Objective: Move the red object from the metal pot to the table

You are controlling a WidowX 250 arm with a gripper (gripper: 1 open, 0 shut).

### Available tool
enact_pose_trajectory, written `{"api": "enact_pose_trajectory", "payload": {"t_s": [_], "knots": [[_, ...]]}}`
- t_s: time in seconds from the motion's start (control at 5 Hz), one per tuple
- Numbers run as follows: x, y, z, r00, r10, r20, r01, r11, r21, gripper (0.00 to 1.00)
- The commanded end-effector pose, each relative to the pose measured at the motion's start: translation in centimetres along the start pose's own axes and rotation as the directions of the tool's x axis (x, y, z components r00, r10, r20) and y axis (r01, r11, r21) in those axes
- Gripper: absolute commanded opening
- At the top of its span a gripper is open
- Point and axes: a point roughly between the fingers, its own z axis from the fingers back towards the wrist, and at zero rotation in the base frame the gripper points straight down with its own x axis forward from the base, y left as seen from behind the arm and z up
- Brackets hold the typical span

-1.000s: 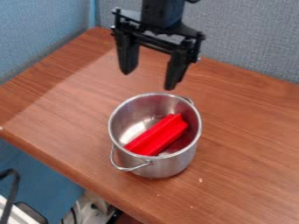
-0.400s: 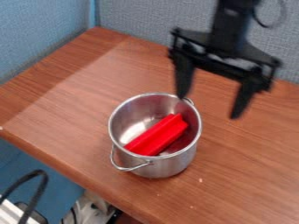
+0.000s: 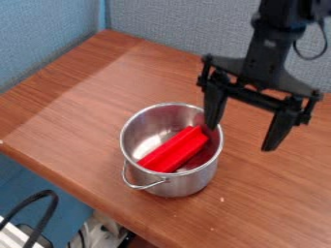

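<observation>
The red object (image 3: 177, 150) is a long flat bar lying slantwise inside the metal pot (image 3: 151, 176), which stands on the table (image 3: 91, 82) near its front edge. The pot's wire handle hangs down its front side. My gripper (image 3: 246, 124) hangs pointing down just right of the pot, open, with nothing between its black fingers. Its left finger (image 3: 214, 111) stands over the pot's right rim, close above the bar's upper end; the right finger (image 3: 276, 131) is over bare wood.
The tabletop ends close in front of and left of the pot, with dark cables (image 3: 33, 218) on the floor below. Blue partition walls (image 3: 52, 29) rise behind the table. Bare wood stretches left and behind the pot.
The gripper has swung from above the pot's far side to the right and lower, ending beside the pot's right rim. It stayed open. Pot and red bar have not moved.
</observation>
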Motion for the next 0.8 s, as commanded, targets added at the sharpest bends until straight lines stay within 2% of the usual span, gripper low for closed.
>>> {"api": "enact_pose_trajectory", "payload": {"t_s": [0.0, 0.2, 0.4, 0.6], "knots": [[0.6, 0.0, -1.0, 0.999, -0.005, 0.04, 0.005, 1.0, 0.006, 1.0], [0.9, 0.4, -2.0, 0.998, 0.017, 0.053, -0.017, 1.0, 0.002, 1.0], [1.2, 1.6, -2.4, 0.998, 0.027, 0.052, -0.027, 1.0, 0.003, 1.0], [0.9, 2.2, -1.9, 0.997, 0.036, 0.073, -0.036, 0.999, -0.01, 1.0]]}}
